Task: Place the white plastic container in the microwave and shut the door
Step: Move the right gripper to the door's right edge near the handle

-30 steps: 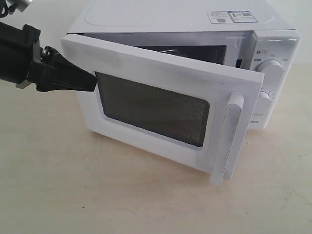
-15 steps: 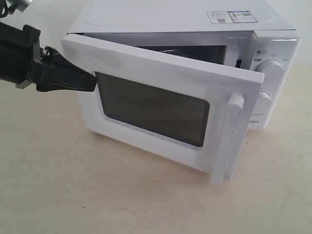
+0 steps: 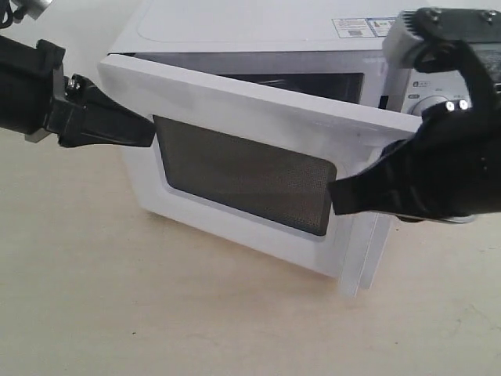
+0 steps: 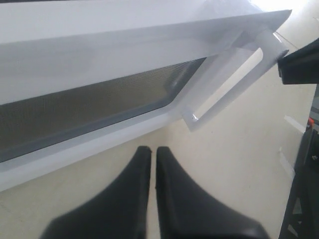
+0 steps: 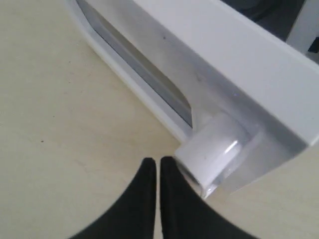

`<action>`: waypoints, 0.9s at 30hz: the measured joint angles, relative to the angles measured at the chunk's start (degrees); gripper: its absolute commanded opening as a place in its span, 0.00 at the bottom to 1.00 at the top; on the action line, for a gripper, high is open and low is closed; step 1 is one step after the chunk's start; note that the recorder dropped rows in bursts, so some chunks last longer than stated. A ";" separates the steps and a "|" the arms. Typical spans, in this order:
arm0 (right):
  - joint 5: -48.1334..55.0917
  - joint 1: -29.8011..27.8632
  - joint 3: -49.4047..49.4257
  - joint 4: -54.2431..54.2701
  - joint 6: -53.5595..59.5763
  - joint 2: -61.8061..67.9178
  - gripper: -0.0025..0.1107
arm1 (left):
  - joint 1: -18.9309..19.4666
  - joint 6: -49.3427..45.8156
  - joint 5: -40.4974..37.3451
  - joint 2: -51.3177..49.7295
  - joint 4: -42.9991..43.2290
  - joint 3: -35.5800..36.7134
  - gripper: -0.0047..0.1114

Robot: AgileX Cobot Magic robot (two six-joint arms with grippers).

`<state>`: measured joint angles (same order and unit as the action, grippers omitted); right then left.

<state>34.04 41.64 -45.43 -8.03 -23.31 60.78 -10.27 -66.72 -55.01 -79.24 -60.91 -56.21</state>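
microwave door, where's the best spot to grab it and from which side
Grip the vertical bar handle at the free edge of the door, coming from the outer face. It stands off the panel, leaving a gap for a finger; the rest is flat. The right gripper beside it is shut, so it would likely need to open first.

The pale, faintly scuffed desk [image 3: 156,313] carries the white microwave [image 3: 258,31], which stands directly on it. Desk surface spreads in front and left of the microwave.
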 measured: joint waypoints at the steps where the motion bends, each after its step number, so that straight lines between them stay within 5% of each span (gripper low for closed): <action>1: -0.13 0.00 -0.49 -1.48 -1.04 1.03 0.02 | 0.00 0.00 0.00 0.00 0.00 0.00 0.08; 27: -2.13 0.03 -1.80 -55.95 -51.22 8.39 0.02 | 0.00 0.00 0.44 0.00 -3.54 0.00 0.08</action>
<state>31.91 41.67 -47.23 -63.98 -74.53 69.18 -10.27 -66.72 -54.57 -79.24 -64.45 -56.21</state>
